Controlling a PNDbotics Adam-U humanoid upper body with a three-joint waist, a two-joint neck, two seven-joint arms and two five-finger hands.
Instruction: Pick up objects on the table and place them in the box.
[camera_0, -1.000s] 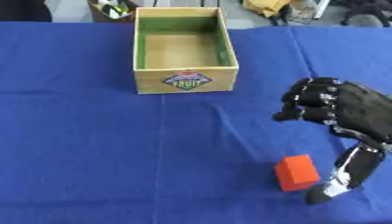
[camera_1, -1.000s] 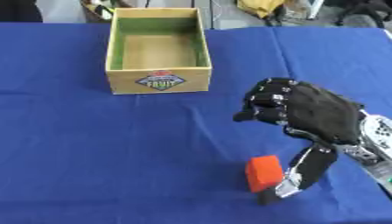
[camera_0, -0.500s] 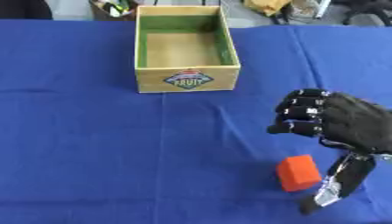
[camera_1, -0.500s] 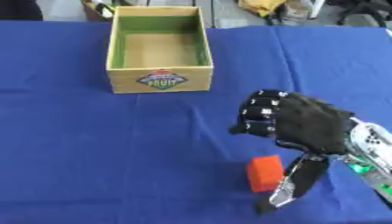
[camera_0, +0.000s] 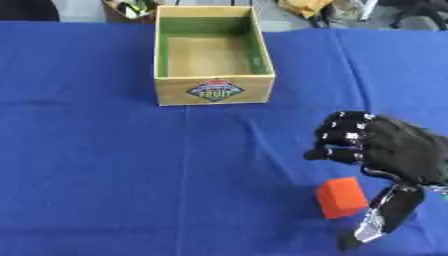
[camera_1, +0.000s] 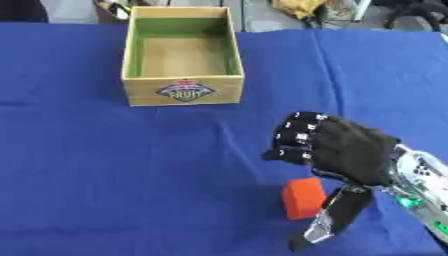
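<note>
Both views come from one stereo pair in the robot's head, looking steeply down and forward over the table, near enough that the blue cloth fills almost the whole picture and only a thin strip of clutter shows along the far edge. The two share nearly the same scene: the box at top centre, the right hand at lower right and the orange block beside it. In the right eye view all of these sit further left, and more of the right forearm shows at the right edge.
</note>
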